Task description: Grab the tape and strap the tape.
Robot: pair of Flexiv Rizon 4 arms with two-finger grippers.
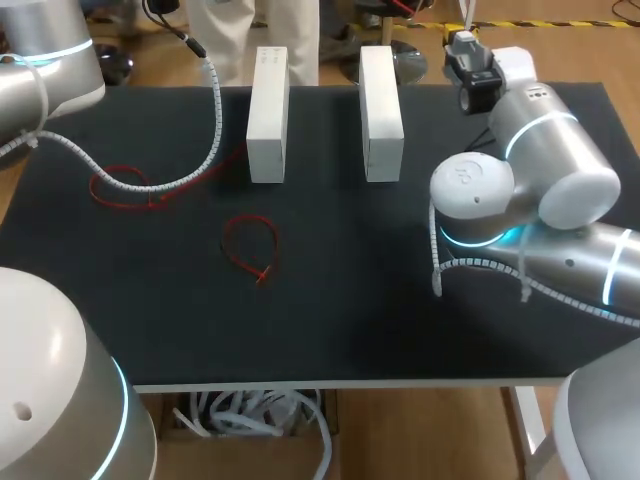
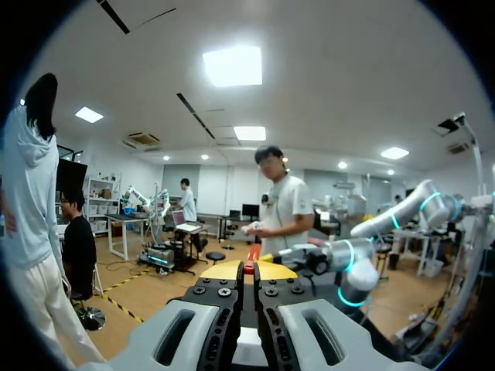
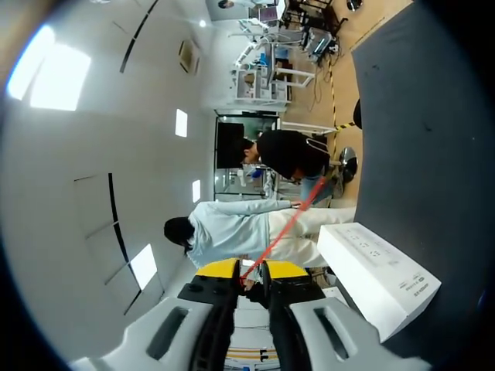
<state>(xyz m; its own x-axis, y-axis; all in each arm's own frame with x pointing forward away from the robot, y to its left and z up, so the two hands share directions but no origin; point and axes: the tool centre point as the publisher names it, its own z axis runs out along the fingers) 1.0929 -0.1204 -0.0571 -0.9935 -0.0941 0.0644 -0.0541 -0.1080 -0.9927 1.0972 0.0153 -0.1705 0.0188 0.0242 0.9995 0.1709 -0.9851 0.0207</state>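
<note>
Tape: a thin red strip with one end between the yellow tips of the right tool, which is still part open. The rest runs out free ahead of the tips, above the near white block.

Left tool: clenched, with only a short red stub showing between its tips. Cannot tell if this is the same strip.

Two more red pieces lie on the desk: a closed loop near the middle, and a second loop under the left arm's white hose.

Risks, my judgement:
- The strip sits at the very tips, so it may pivot or slide out under tension.
- The long free end may sag or swing, so threading could miss.
- The hose may drag the second loop when the left arm travels.
</note>
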